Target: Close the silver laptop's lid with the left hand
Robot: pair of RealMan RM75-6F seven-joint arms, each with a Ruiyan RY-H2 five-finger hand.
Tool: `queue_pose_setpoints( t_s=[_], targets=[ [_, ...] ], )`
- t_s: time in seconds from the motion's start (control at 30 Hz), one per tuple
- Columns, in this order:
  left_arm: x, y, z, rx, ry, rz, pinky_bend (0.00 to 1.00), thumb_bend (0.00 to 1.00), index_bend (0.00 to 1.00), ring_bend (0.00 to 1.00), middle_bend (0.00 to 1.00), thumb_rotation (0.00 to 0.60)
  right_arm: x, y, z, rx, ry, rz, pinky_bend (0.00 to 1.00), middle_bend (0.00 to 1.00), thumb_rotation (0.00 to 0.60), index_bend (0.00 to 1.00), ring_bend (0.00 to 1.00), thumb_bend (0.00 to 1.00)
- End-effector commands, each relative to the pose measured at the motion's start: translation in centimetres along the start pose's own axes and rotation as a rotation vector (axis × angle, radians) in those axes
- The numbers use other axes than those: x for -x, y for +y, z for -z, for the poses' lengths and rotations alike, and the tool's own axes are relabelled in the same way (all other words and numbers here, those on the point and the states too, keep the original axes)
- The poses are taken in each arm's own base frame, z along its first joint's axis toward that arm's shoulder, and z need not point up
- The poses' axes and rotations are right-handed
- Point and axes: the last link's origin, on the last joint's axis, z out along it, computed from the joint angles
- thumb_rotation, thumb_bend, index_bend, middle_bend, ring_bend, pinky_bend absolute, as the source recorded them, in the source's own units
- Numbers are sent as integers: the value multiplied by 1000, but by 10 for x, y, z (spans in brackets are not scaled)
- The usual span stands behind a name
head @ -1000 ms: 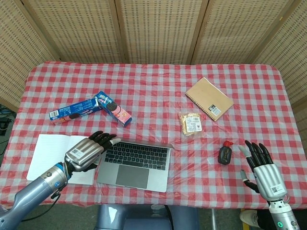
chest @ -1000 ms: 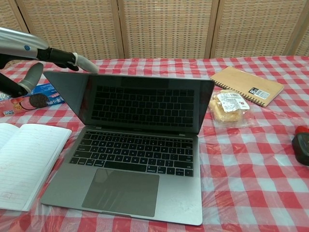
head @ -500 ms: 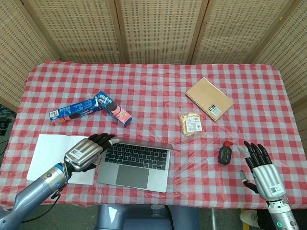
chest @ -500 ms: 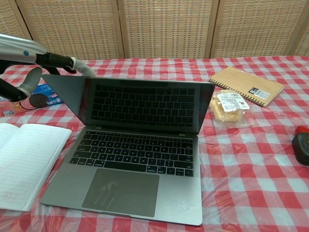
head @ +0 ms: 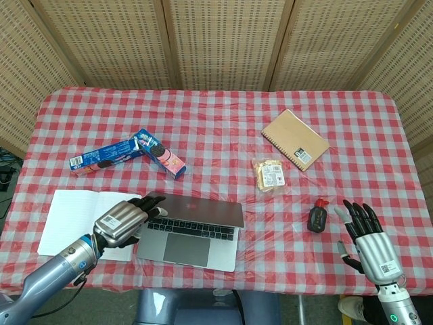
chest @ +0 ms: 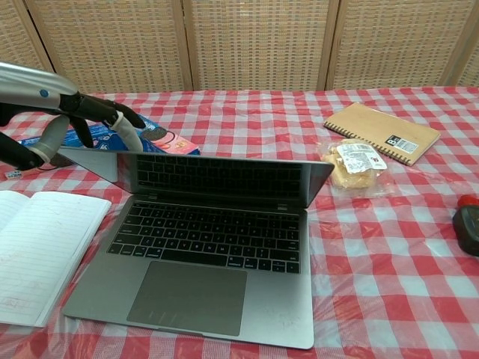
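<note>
The silver laptop (head: 193, 230) (chest: 202, 254) sits near the front edge of the table, its lid (head: 199, 211) (chest: 217, 176) tipped well forward over the keyboard, partly closed. My left hand (head: 125, 222) (chest: 90, 120) rests on the lid's left top corner, fingers laid over its back edge. My right hand (head: 369, 238) hovers open at the front right, holding nothing, right of a small black bottle (head: 316, 218).
An open white notebook (head: 78, 220) (chest: 34, 247) lies left of the laptop. Behind it lie blue cookie boxes (head: 128, 154) (chest: 161, 138). A wrapped snack (head: 270, 175) (chest: 355, 164) and a brown spiral notebook (head: 295, 139) (chest: 382, 131) lie to the right.
My left hand has pushed the lid forward and down; the screen went from nearly upright to tilted low over the keyboard. The right hand stayed put.
</note>
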Motion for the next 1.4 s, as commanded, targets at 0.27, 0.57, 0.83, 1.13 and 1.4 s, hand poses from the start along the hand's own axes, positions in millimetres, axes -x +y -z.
queue_pose_setpoints(
  t_s=[0.27,0.57,0.83,1.13,1.4],
  targets=[
    [9,5,1,22,-31,-10,222,1000,246,118,76,600,0,0,0,-1,-3,-3,0,0,600,78,0,682],
    [26,6,-5,33,-68,5,223,1000,249,119,77,600,0,0,0,2,-7,-2,0,0,600,82,0,686],
    [40,8,-5,38,-94,10,224,1000,252,122,81,600,0,1,0,4,-11,-3,0,0,600,83,0,687],
    [55,9,-9,47,-120,0,224,1000,254,122,81,600,1,1,0,7,-15,-1,0,0,600,86,0,687],
    [70,14,-15,60,-152,-3,224,1000,255,122,81,600,0,2,0,13,-15,-4,0,0,600,86,0,691]
  ],
)
